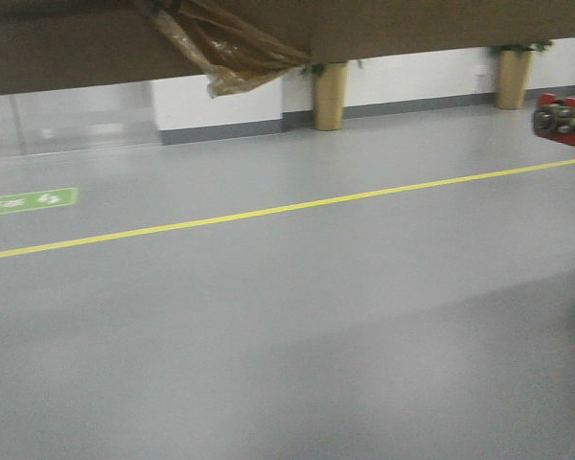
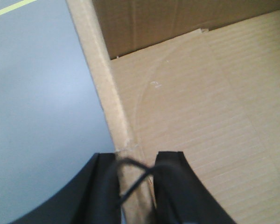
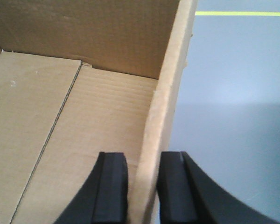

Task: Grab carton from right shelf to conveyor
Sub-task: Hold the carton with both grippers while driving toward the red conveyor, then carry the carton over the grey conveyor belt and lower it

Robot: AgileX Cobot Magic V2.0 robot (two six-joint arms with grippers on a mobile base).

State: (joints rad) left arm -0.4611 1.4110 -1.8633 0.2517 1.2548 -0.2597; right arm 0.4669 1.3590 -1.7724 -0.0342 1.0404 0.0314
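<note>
Carton (image 1: pixel 412 24) is airborne: it fills the top of the front view, underside showing, with the amber tape tuft (image 1: pixel 232 53) hanging off it. It's on neither shelf nor conveyor.

Left hand (image 2: pixel 136 186) straddles the carton's left wall, one finger inside and one outside, closed down to the card's thickness. Right hand (image 3: pixel 143 186) does the same on the right wall. The box is open on top, and what we see of the inside is bare.

For the carry we'd hold both wrists level and at fixed spacing. Pulling apart risks the walls slipping or tearing; pushing in risks them buckling. Turn the base slowly, no jerks. Watch the black cable loop (image 2: pixel 130 170) lying across the wall at the left fingers.

Floor (image 1: pixel 287 335) is smooth grey and open, crossed by a yellow line (image 1: pixel 268 211), with a green marking (image 1: pixel 24 201) at left. Behind are a white wall and two tan planters (image 1: pixel 330 94). The red part with a metal hub (image 1: pixel 563 120) at the right edge is probably the conveyor's end, but it's too cropped to be sure.
</note>
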